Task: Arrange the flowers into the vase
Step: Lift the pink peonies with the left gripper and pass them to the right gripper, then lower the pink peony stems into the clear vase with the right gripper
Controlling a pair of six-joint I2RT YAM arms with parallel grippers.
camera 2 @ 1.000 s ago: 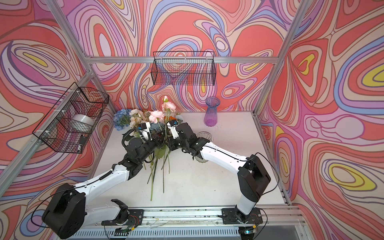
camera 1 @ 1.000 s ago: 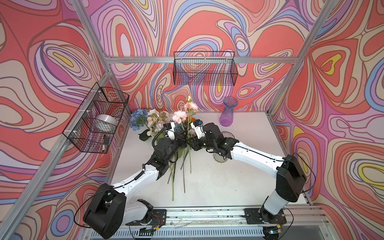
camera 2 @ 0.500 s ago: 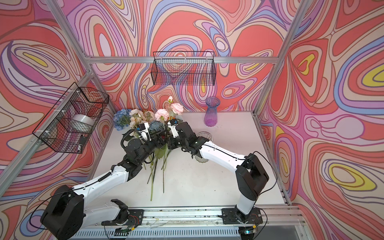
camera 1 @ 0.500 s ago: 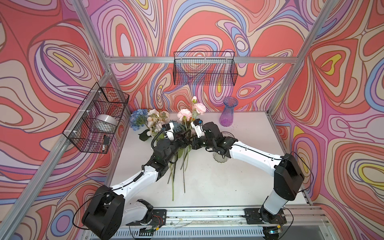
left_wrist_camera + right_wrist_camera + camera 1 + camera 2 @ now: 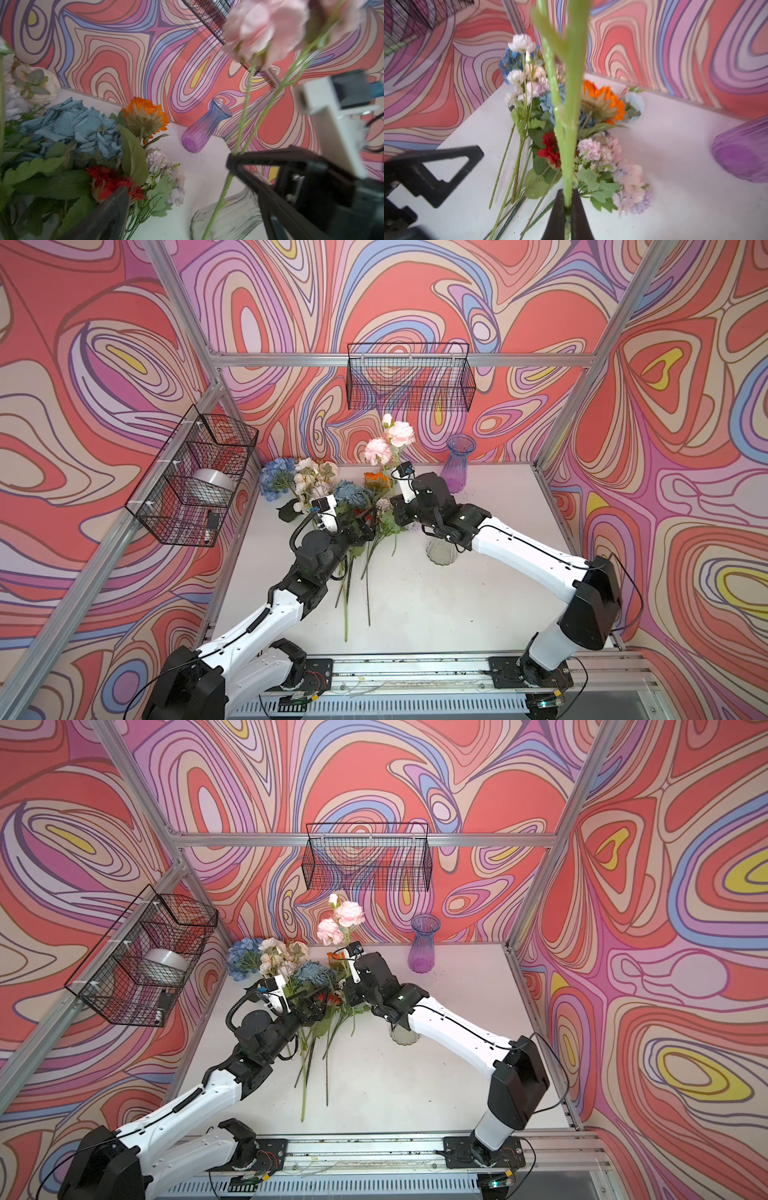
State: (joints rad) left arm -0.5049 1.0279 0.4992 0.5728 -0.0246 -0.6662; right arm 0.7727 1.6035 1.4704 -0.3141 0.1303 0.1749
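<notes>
Above the flowers [image 5: 332,497], right gripper [image 5: 568,197] pinches a pink spray [image 5: 390,439], left gripper [image 5: 366,526] gapes wide; next, its stem probably needs steering into the vase [image 5: 440,553].

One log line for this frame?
right tool: shut on pink spray stem, blooms up | left tool: open, at flower pile | purple vase: upright, empty

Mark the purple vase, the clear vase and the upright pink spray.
purple vase [image 5: 454,477]: in a top view, on its ribbed body.
clear vase [image 5: 440,553]: in a top view, on its visible ribbed glass.
pink spray [image 5: 401,434]: in a top view, on its upper bloom.
</notes>
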